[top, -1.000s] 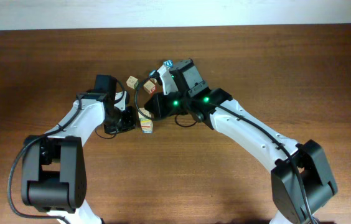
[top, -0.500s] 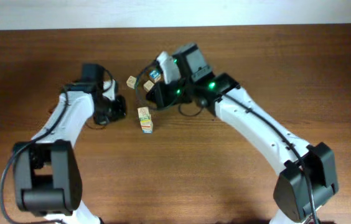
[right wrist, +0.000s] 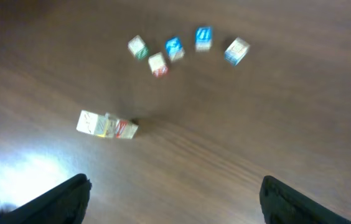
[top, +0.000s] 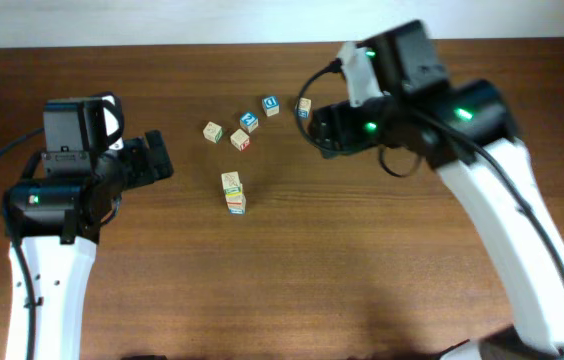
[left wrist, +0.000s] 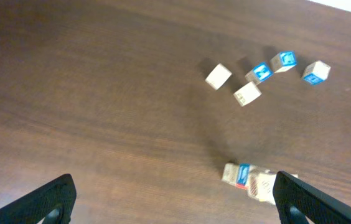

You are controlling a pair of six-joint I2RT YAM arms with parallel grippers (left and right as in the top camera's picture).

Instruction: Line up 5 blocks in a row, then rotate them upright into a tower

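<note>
where the five blocks (top: 249, 122) lie loose on the desk (top: 412, 280), they form a shallow arc in its far half, none touching another. the two at the left end show pale faces, one with a red print; the three toward the right show blue. nearer than the arc and apart from it, a short stack of blocks (top: 233, 192) stands by itself, its pieces one on top of another.

bare wood surrounds all of this: a strip between the arc and the far edge (top: 162, 45), and a broader stretch toward the near side.

the left jaws are spread wide and grip nothing. they hang well left of the arc, with bare wood between. in the left wrist view their dark fingers (left wrist: 48, 202) sit at the lower corners, the short stack showing beyond them.

the right jaws are likewise spread and hold nothing. they hang just right of the rightmost block (top: 304, 107), and their fingers (right wrist: 60, 199) frame the whole scatter from well above.

the left arm (top: 47, 270) and right arm (top: 522, 230) flank the blocks, leaving the middle of the desk free.
</note>
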